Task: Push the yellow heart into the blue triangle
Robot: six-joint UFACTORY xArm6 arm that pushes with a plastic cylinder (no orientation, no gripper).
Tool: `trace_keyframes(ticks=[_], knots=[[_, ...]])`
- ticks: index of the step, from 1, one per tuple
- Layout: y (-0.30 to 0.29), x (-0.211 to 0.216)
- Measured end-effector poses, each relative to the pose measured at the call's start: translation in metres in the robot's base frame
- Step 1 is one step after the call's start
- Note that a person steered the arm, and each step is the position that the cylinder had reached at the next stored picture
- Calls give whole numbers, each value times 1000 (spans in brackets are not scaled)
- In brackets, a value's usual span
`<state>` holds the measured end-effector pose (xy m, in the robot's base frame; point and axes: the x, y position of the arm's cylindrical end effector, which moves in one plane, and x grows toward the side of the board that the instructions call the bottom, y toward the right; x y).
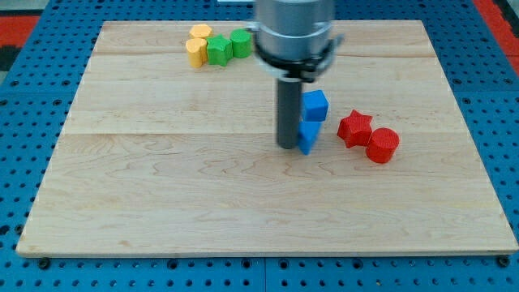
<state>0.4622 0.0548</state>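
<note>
Camera view: tip (288,146) touches blue triangle (309,136); no jaws fitted, nothing held. Recommend circling behind distant yellow heart (195,52), pushing steadily.

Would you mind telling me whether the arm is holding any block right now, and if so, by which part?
Nothing is held: my tip only pushes, and it stands right beside the lower blue block, on the view's left.
</note>
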Motion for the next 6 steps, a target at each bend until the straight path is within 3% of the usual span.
trace_keyframes(ticks=[2, 4, 5, 6], knots=[[-16, 5], [-72, -88], [-29, -84], [-1, -51]])
